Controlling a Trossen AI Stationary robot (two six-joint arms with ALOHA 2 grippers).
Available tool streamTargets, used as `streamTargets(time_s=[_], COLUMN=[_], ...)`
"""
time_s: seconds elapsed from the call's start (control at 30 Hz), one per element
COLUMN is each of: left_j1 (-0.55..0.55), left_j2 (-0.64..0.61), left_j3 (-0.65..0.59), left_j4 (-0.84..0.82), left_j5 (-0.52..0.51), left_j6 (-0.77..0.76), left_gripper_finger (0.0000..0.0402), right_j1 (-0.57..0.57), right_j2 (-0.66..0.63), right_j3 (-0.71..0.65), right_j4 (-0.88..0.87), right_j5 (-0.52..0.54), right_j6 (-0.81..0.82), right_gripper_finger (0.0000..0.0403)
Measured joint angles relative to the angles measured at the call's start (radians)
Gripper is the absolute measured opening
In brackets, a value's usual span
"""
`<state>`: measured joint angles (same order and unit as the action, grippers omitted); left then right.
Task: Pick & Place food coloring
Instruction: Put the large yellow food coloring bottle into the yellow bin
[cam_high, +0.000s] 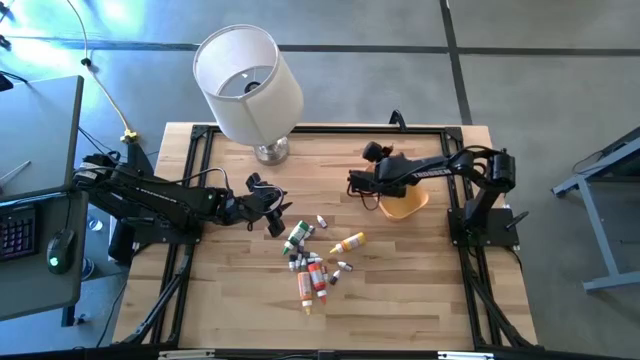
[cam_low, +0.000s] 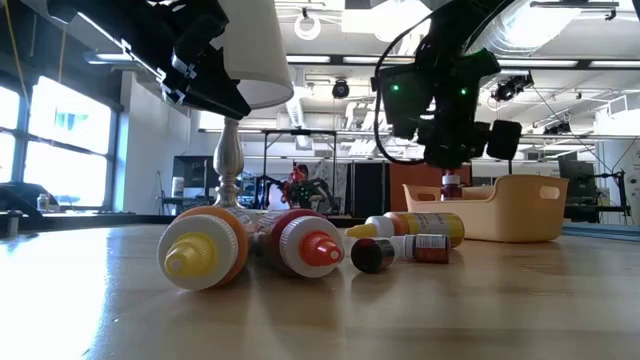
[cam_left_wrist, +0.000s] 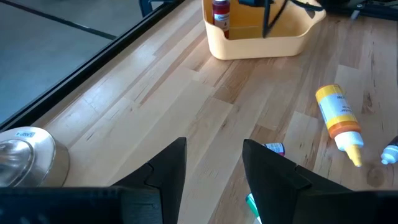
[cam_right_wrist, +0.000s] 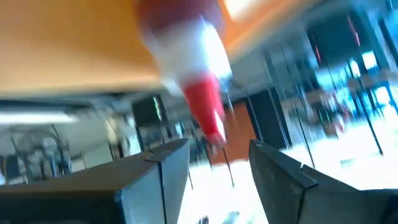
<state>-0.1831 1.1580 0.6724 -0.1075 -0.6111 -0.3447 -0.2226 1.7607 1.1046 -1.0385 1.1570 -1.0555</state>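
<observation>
Several tiny food coloring bottles (cam_high: 312, 262) lie on their sides mid-table; the low view shows a yellow-capped one (cam_low: 205, 250) and a red-capped one (cam_low: 305, 245) nearest. An orange-yellow bottle (cam_left_wrist: 339, 121) lies apart from the heap. One red bottle with a white label (cam_left_wrist: 219, 14) shows upright in the orange bowl (cam_high: 405, 207), just below my right gripper (cam_low: 450, 160). That gripper is open, and the bottle's red cap (cam_right_wrist: 211, 118) points up between its fingers, blurred. My left gripper (cam_high: 275, 210) hovers open left of the heap, over bare wood (cam_left_wrist: 214, 168).
A table lamp with a white shade (cam_high: 250, 75) stands on its metal base (cam_left_wrist: 25, 155) at the table's far edge, close behind my left arm. The bowl (cam_low: 500, 205) sits toward the far right. A desk with a keyboard and mouse stands left of the table.
</observation>
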Motion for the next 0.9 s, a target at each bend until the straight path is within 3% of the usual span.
streamTargets(time_s=[0.3,0.47,0.63,0.9], left_j1=[0.0,0.0,0.0,0.0], left_j2=[0.0,0.0,0.0,0.0], left_j3=[0.0,0.0,0.0,0.0], left_j4=[0.0,0.0,0.0,0.001], left_j5=[0.002,0.035,0.06,0.054], left_j6=[0.04,0.052,0.052,0.052], left_gripper_finger=[0.0156,0.0156,0.0156,0.0156], right_j1=[0.017,0.101,0.243,0.397], right_j2=[-0.071,-0.173,-0.295,-0.38], right_j3=[0.0,0.0,0.0,0.0], right_j4=[-0.057,-0.048,0.087,0.594], right_j5=[0.167,0.102,-0.129,-0.784], right_j6=[0.175,0.3,0.476,0.926], right_gripper_finger=[0.0143,0.013,0.0124,0.0124])
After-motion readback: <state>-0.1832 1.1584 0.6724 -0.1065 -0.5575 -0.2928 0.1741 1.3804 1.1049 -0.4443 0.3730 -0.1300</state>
